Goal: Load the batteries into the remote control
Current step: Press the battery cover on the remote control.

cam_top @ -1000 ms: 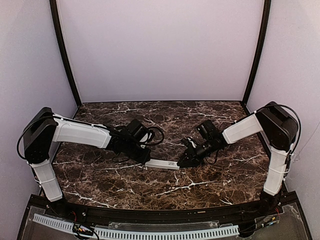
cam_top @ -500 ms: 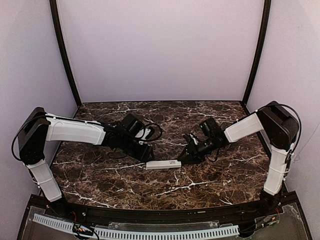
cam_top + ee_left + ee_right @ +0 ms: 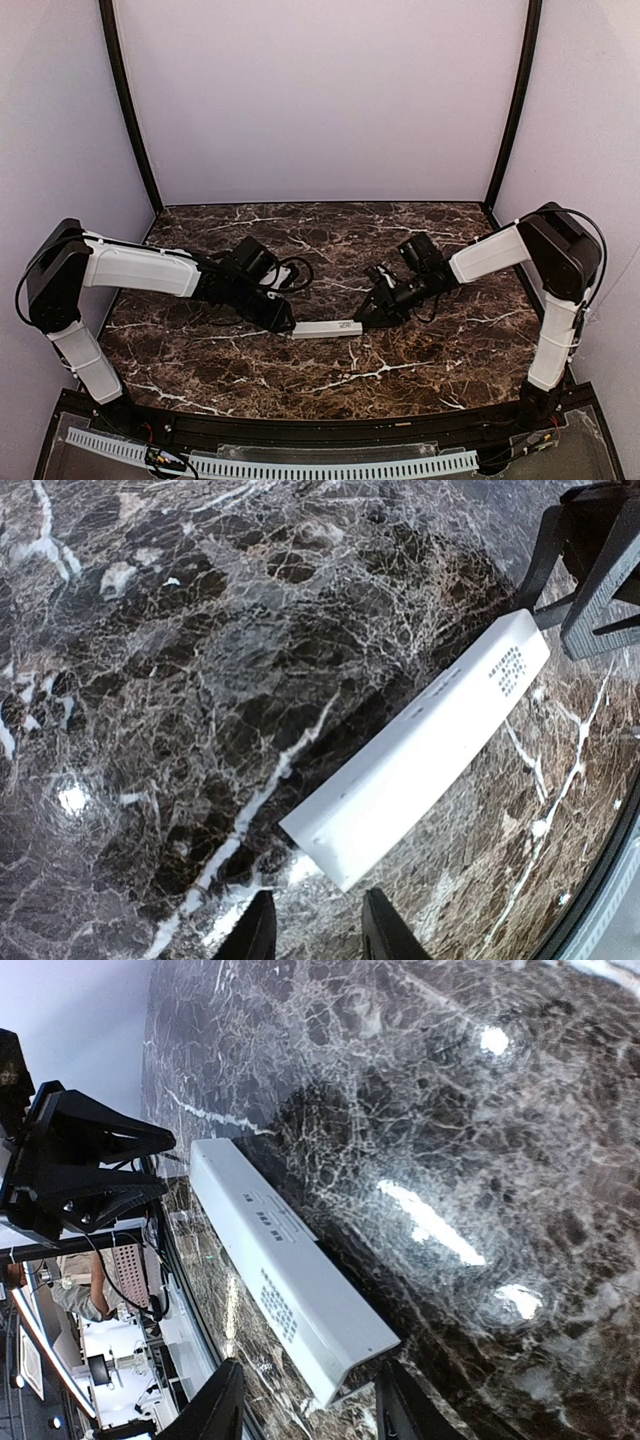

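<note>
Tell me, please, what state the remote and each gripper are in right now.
Remote: lying flat on the table, not gripped.
Left gripper: open, fingertips just short of the remote's end.
Right gripper: open, fingers astride the remote's other end, not clamped.

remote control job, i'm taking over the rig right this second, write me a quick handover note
Left gripper: open, holding nothing, just off one end of the remote control.
Right gripper: open, holding nothing, at the remote's other end.
Remote: lying flat on the marble table between the two grippers, printed face up.
Batteries: none visible in any view.
Done: cannot tell whether any are loaded; no open compartment shows.
Left: find the batteries, check the compartment, load them.
</note>
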Robot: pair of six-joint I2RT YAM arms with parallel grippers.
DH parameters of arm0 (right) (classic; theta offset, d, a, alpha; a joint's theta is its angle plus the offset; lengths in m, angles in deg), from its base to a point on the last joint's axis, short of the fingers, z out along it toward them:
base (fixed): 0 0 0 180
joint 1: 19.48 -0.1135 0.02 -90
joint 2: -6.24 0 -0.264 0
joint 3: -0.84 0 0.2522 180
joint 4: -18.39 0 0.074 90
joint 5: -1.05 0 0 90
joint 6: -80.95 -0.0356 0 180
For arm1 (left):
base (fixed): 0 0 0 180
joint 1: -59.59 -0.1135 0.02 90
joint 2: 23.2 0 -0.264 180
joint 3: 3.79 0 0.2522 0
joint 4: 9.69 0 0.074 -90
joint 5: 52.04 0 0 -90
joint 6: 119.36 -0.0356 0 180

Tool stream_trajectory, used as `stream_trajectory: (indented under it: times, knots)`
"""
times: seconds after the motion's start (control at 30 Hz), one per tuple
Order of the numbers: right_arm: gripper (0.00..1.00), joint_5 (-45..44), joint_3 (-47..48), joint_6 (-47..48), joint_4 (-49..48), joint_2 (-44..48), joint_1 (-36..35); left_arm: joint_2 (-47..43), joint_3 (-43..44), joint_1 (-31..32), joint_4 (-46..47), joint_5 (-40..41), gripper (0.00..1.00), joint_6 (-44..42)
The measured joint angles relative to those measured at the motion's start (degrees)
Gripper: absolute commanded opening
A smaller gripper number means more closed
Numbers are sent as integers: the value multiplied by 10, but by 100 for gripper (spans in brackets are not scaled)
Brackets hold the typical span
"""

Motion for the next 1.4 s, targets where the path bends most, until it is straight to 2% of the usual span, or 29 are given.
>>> stream_trajectory:
  times: [0.43, 0.77, 1.03, 1.1, 1.17, 1.27, 1.4]
  knots:
    - [34, -1, 3, 0, 4, -9, -9, 21, -6, 6, 22, -22, 14, 11]
    - [22, -3, 4, -2, 10, -15, -7, 30, -2, 9, 17, -24, 5, 14]
    - [18, 7, 6, -7, 5, -20, -4, 66, 20, 24, -7, -25, 3, 7]
    - [19, 12, 10, -7, -2, -24, -7, 79, 31, 36, -3, -32, 8, 3]
    - [20, 15, 10, -7, -7, -25, -8, 82, 38, 43, -1, -35, 18, 0]
    - [24, 18, 10, -6, -9, -25, -5, 81, 42, 48, -1, -35, 41, -13]
    - [34, 19, 5, -2, -11, -22, 7, 63, 42, 42, -10, -36, 62, -41]
